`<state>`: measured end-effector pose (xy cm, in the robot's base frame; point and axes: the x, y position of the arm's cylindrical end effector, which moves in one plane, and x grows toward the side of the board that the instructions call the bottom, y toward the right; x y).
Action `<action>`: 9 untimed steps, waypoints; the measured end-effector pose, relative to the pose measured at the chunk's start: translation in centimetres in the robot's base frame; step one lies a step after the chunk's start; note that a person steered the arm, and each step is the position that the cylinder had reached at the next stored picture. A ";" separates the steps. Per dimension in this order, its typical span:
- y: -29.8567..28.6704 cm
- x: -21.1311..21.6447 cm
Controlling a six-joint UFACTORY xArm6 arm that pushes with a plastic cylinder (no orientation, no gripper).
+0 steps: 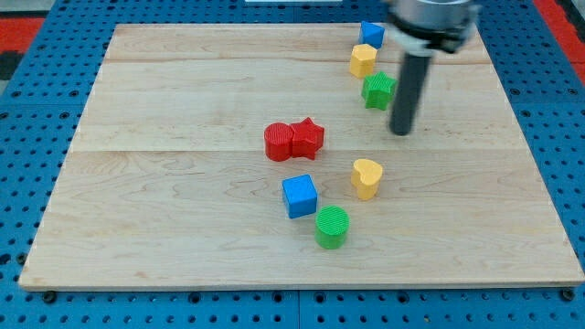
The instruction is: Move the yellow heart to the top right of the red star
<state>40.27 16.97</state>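
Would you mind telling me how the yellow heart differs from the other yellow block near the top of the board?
The yellow heart has a lobed, pointed outline; the yellow block at the view's top looks angular, roughly hexagonal. The yellow heart stands apart, below and right of the red star; the yellow block sits squeezed between a blue block and a green block. My tip lies between them, nearer the green block. Both share one yellow.

- A pale wooden tabletop (183, 210) made of long planks fills most of the view.
- A blue perforated surface (23, 183) surrounds it on every side.
- Red patches (27, 32) show at both top corners.
- Lighting is bright and even.
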 end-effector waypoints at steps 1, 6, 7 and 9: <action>1.8 -4.0; 0.6 8.5; -3.3 16.2; -11.6 7.6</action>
<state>47.91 5.34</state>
